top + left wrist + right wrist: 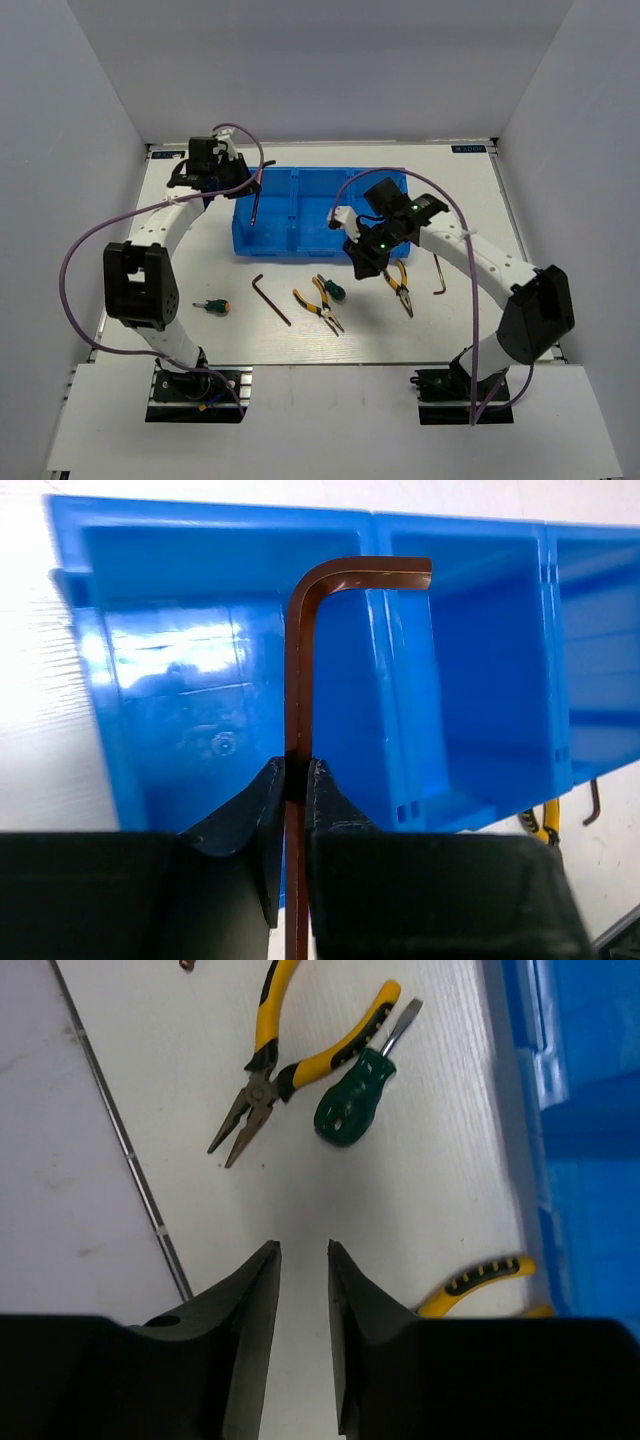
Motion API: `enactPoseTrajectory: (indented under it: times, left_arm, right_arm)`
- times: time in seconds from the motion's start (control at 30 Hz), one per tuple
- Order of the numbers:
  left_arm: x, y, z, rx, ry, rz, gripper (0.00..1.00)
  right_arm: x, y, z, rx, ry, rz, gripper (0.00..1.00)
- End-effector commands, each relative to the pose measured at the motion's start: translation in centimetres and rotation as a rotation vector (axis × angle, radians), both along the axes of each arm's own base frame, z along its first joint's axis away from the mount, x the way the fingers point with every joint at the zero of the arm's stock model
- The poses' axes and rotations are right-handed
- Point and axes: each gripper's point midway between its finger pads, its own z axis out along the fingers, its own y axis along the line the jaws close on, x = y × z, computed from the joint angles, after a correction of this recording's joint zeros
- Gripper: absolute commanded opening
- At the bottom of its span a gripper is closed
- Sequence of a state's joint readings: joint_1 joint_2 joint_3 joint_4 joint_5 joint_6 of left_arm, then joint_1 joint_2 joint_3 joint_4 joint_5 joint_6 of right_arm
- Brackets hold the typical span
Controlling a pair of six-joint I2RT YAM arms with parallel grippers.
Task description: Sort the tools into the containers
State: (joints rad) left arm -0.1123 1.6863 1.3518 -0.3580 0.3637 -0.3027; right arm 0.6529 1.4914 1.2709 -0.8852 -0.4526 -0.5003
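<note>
My left gripper [250,184] is shut on a dark L-shaped hex key [256,206] and holds it above the left compartment of the blue bin [318,247]. In the left wrist view the hex key [299,670] stands upright between my fingers [264,798], its bent end at the top, with the bin [170,660] behind it. My right gripper [359,267] is open and empty well above the table in front of the bin. In the right wrist view my right gripper [303,1250] has yellow-handled pliers [268,1072] and a green screwdriver [350,1112] lying ahead of it.
On the table lie a second hex key [271,299], an orange-tipped green screwdriver [212,306], pliers [320,305], a green screwdriver [333,290], more pliers [399,283] and a third hex key [440,276]. Grey walls enclose the table.
</note>
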Motion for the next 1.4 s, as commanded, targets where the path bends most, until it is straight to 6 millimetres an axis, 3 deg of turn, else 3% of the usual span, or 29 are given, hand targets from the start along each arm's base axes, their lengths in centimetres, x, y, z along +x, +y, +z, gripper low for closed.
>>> enactPoseTrajectory:
  times: [0.0, 0.1, 0.13, 0.23, 0.3, 0.43, 0.47, 0.53, 0.57, 0.6, 0.63, 0.67, 0.7, 0.73, 0.77, 0.8, 0.87, 0.93, 1.07, 1.17, 1.37]
  left_arm:
    - [0.7, -1.4, 1.5, 0.000, -0.056, -0.064, 0.00]
    - [0.9, -1.3, -0.3, 0.021, -0.013, -0.037, 0.14]
    - [0.9, -1.2, -1.0, 0.030, 0.006, -0.029, 0.31]
    - [1.1, -1.2, -0.4, 0.042, -0.016, -0.019, 0.54]
    - [1.3, -1.1, 0.1, 0.049, -0.021, -0.009, 0.60]
    - [1.3, -0.3, 3.5, 0.074, -0.082, 0.025, 0.64]
    - [0.9, 0.5, 5.6, 0.076, -0.122, 0.047, 0.65]
    - [0.1, 2.3, 7.4, 0.113, -0.147, 0.118, 0.65]
    - [-0.6, 3.1, 7.9, 0.117, -0.141, 0.174, 0.65]
    - [-2.8, 4.4, 9.4, 0.135, -0.149, 0.235, 0.66]
    - [-3.9, 6.9, 9.7, 0.195, -0.144, 0.364, 0.68]
    - [-5.3, 8.0, 10.0, 0.184, -0.127, 0.451, 0.71]
    - [-7.1, 9.6, 8.7, 0.222, -0.095, 0.526, 0.71]
    - [-9.7, 10.3, 9.9, 0.208, -0.113, 0.564, 0.71]
    - [-11.1, 10.5, 9.5, 0.171, -0.094, 0.608, 0.72]
    - [-12.6, 10.7, 7.3, 0.173, -0.046, 0.617, 0.72]
    - [-15.9, 10.9, 6.4, 0.131, -0.005, 0.654, 0.74]
    - [-18.7, 11.3, 3.5, 0.142, 0.092, 0.690, 0.74]
    - [-22.0, 11.4, 3.0, 0.107, 0.113, 0.709, 0.77]
    - [-23.8, 12.0, 4.1, 0.097, 0.082, 0.737, 0.79]
    - [-25.9, 12.6, 4.4, 0.112, 0.091, 0.747, 0.79]
  right_arm:
    - [1.8, 2.5, 1.6, 0.025, -0.067, -0.012, 0.33]
    - [2.4, 4.6, 1.5, 0.033, -0.061, -0.005, 0.46]
    - [2.2, 5.0, 1.3, 0.024, -0.061, -0.002, 0.48]
    - [2.5, 6.5, -0.2, -0.005, -0.036, 0.011, 0.49]
    - [2.2, 7.6, -1.2, -0.012, -0.013, 0.044, 0.49]
    - [1.2, 10.6, -1.1, 0.008, -0.007, 0.107, 0.51]
    - [1.0, 11.1, -1.2, 0.010, -0.005, 0.114, 0.51]
    - [0.5, 12.2, -2.0, 0.006, 0.017, 0.118, 0.51]
    - [0.2, 13.0, -1.7, 0.013, 0.007, 0.134, 0.51]
    - [0.1, 13.3, -2.4, -0.004, 0.018, 0.126, 0.52]
    - [-0.7, 14.4, -2.6, -0.002, 0.017, 0.151, 0.52]
    - [-0.8, 14.9, -3.0, -0.007, 0.021, 0.155, 0.52]
    - [-0.8, 15.5, -3.1, -0.008, 0.017, 0.141, 0.52]
    - [-1.8, 16.3, -4.4, -0.032, 0.026, 0.157, 0.54]
    - [-1.9, 16.9, -4.7, -0.032, 0.024, 0.153, 0.54]
    - [-1.5, 17.5, -4.6, -0.033, 0.006, 0.129, 0.54]
    - [-2.3, 19.0, -6.1, -0.062, 0.013, 0.129, 0.58]
    - [-2.7, 19.6, -7.3, -0.099, 0.014, 0.101, 0.64]
    - [-2.9, 21.2, -8.8, -0.114, -0.002, 0.097, 0.66]
    - [-2.2, 21.9, -10.7, -0.159, -0.062, 0.057, 0.68]
    - [-2.2, 22.4, -13.1, -0.219, -0.123, 0.027, 0.66]
